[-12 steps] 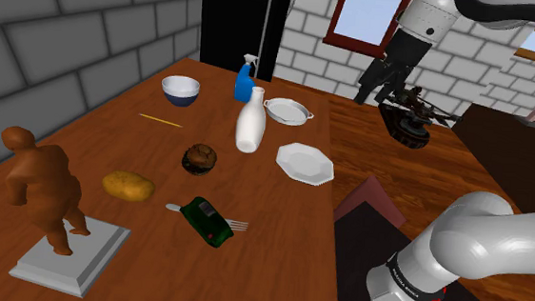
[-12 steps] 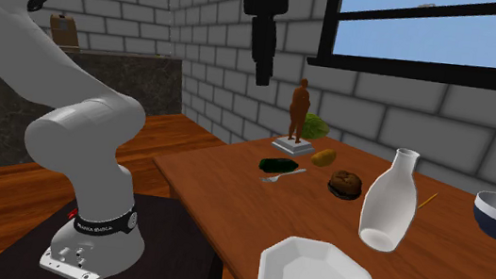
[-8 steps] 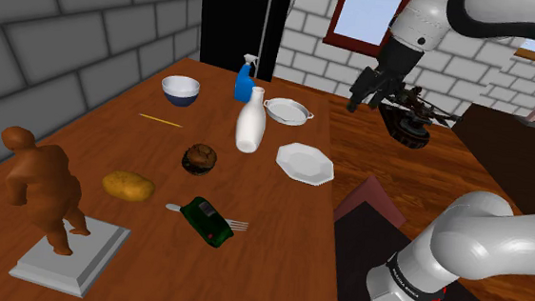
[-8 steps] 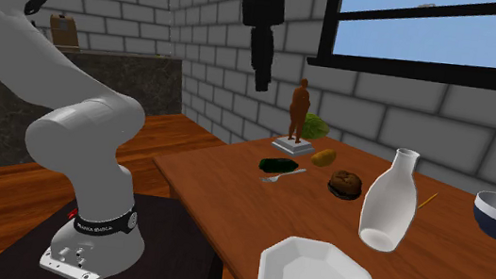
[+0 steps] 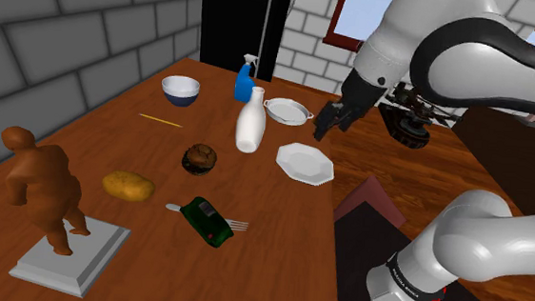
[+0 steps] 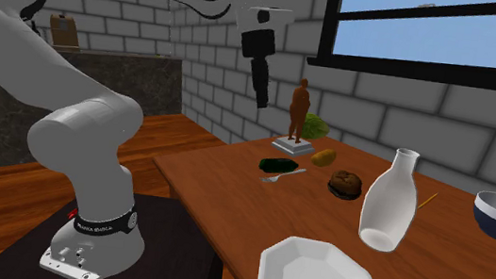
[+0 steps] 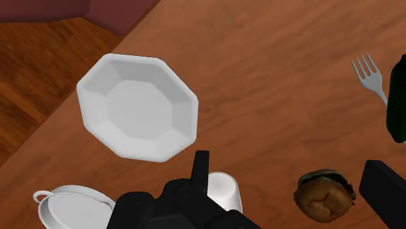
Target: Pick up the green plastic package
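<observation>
one dark green package (image 5: 206,219) lies flat on the worktop (image 5: 249,272), near side, across a fork (image 5: 174,207). it looks light, thin and slick, probably crumpling easily, so pinch it across its narrow width, mid-body. right of it sits a white plate (image 5: 304,162); above that your hand (image 5: 322,129) hangs, fingers wide, empty.

Wooden table (image 5: 262,206): white-rimmed bowl (image 5: 181,90), spray bottle (image 5: 245,80), white bottle (image 5: 250,121), handled dish (image 5: 287,111), octagonal plate (image 5: 305,162), muffin (image 5: 199,158), potato (image 5: 128,186), yellow stick (image 5: 161,120), fork (image 5: 174,208), dark green package (image 5: 205,218), figurine's grey base (image 5: 73,252).
</observation>
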